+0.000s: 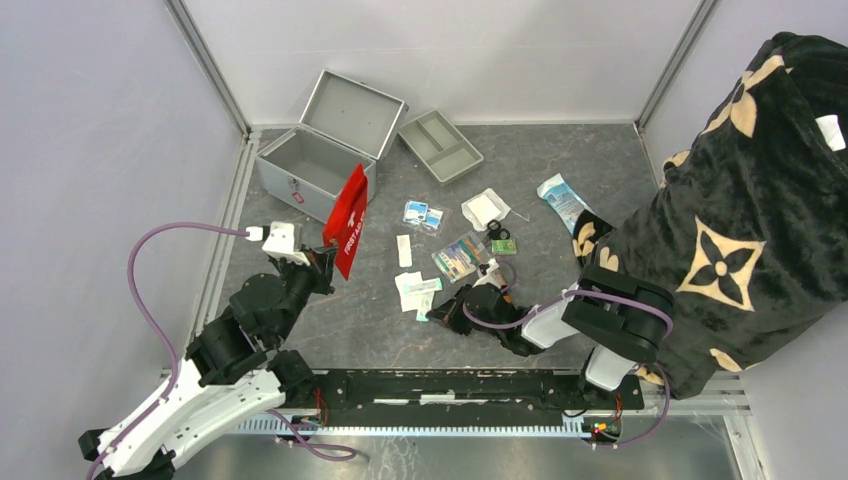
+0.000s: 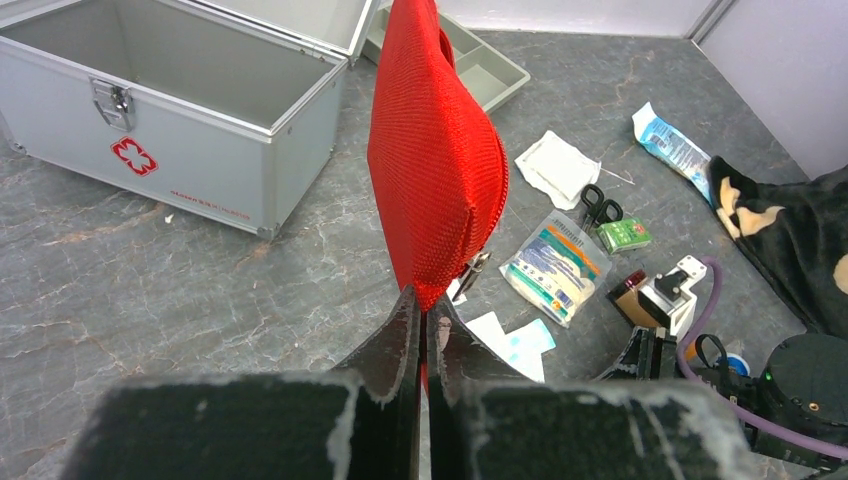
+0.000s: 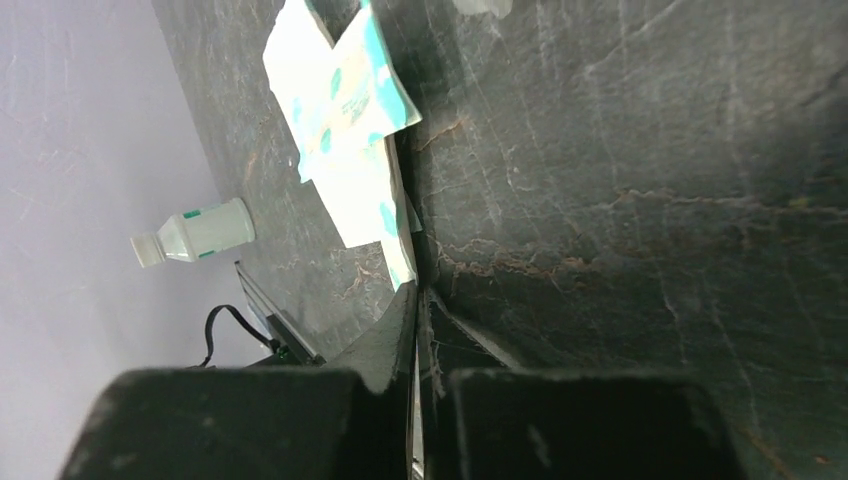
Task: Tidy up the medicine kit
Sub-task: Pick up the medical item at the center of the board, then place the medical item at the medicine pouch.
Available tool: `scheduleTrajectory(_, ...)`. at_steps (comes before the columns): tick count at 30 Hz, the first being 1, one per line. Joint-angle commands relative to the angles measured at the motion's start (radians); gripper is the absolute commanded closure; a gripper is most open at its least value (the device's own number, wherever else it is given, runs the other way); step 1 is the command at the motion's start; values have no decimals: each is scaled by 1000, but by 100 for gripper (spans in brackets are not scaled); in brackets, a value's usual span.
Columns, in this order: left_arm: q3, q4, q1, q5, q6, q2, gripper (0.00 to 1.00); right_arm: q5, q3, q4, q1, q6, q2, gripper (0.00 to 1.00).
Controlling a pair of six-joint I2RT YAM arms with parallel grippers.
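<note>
The medicine kit [image 1: 305,168] stands open at the back left, lid tilted back, inside bare; it also shows in the left wrist view [image 2: 170,110]. My left gripper [image 1: 326,257] is shut on the lower edge of a flat red pouch [image 1: 349,218] and holds it upright just right of the kit. In the left wrist view the pouch [image 2: 432,150] rises from my closed gripper [image 2: 422,303]. My right gripper [image 1: 437,308] is low at the table's middle, shut on the edge of a white-and-teal packet [image 3: 345,120], with the gripper [image 3: 418,300] seen edge-on.
A shallow grey divided tray [image 1: 440,146] lies right of the kit. Loose supplies lie mid-table: a gauze packet [image 1: 486,208], a blue-white packet [image 1: 562,200], scissors [image 1: 497,232], a bagged pack [image 1: 460,256]. A black patterned cloth [image 1: 740,220] fills the right. A small bottle [image 3: 195,232] lies near the table edge.
</note>
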Motion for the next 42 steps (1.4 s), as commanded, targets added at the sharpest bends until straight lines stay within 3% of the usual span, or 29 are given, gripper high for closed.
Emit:
scheduleTrajectory(1,-1,36,-5,-28,-38,-2,98,81,-30,10,4,-83,-29,100)
scheduleTrajectory(9,-12,59,-5,-13,-32,4,98,216,-6,-175,5,-295,-226,100)
scheduleTrajectory(23,-102,246,-5,152,12,83,98,409,155,-570,-11,-746,-424,100)
scheduleTrajectory(29,-119,316,-5,485,207,102,98,485,189,-597,-29,-1158,-584,100)
scheduleTrajectory(33,-71,264,-5,514,267,142,98,466,173,-477,-40,-1513,-710,100)
scheduleTrajectory(37,-50,232,-5,521,299,148,98,265,125,-346,-41,-1915,-816,100)
scheduleTrajectory(40,-46,219,-5,491,300,133,98,176,121,-365,-40,-2090,-879,99)
scheduleTrajectory(42,-43,207,-5,475,324,125,98,112,195,-495,-40,-2124,-884,98)
